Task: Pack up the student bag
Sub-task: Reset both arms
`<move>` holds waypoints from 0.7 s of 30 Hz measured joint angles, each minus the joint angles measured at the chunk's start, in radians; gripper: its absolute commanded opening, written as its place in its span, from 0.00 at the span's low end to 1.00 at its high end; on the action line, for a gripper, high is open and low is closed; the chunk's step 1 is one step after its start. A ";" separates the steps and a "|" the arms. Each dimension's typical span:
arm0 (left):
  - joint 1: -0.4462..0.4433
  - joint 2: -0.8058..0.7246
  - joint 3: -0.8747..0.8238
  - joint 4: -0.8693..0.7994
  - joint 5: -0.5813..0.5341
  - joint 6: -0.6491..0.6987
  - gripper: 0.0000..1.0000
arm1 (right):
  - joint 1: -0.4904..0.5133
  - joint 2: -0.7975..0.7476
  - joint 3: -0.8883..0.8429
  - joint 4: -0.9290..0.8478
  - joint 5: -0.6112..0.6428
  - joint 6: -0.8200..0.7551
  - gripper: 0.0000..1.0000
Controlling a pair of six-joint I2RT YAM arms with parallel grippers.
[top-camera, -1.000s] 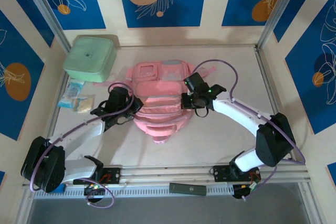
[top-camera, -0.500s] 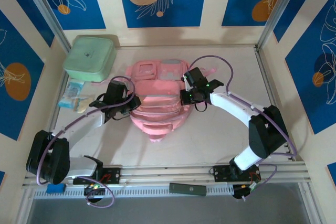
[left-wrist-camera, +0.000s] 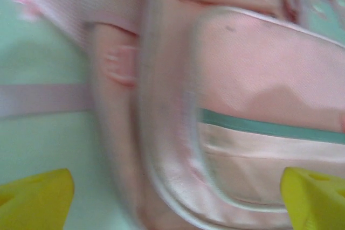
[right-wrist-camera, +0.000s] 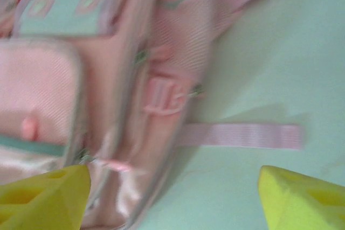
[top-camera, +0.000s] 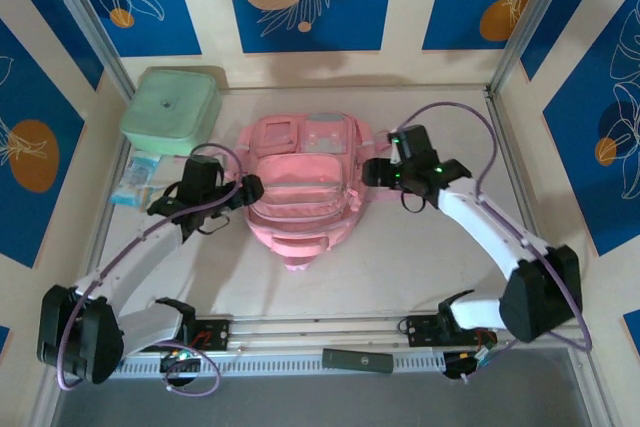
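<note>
White arm links point(top-camera: 140, 247), black joints point(top-camera: 540, 297); lilac cables point(top-camera: 445, 105) along each arm; yellow pincer fingertips point(left-wrist-camera: 35, 200)

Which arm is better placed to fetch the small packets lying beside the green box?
Probably left. The left gripper, open, sits at the left side of the bag, close to the packets. The right gripper, also open, is across the bag, farther away.

left claw point(left-wrist-camera: 175, 200) gapes wide over the blurred student bag point(left-wrist-camera: 253, 79).
</note>
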 measured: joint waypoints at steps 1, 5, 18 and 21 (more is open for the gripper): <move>0.029 -0.006 0.000 -0.017 -0.051 0.024 0.99 | -0.031 -0.030 -0.022 0.019 0.034 0.009 0.87; 0.169 0.008 -0.013 0.009 -0.231 0.132 0.99 | -0.168 -0.076 -0.124 0.143 0.142 0.014 0.95; 0.282 0.303 -0.358 0.860 -0.214 0.504 0.99 | -0.370 0.222 -0.414 0.803 0.025 -0.201 0.99; 0.282 0.361 -0.367 1.059 -0.121 0.541 0.99 | -0.373 0.237 -0.450 0.940 -0.079 -0.249 0.99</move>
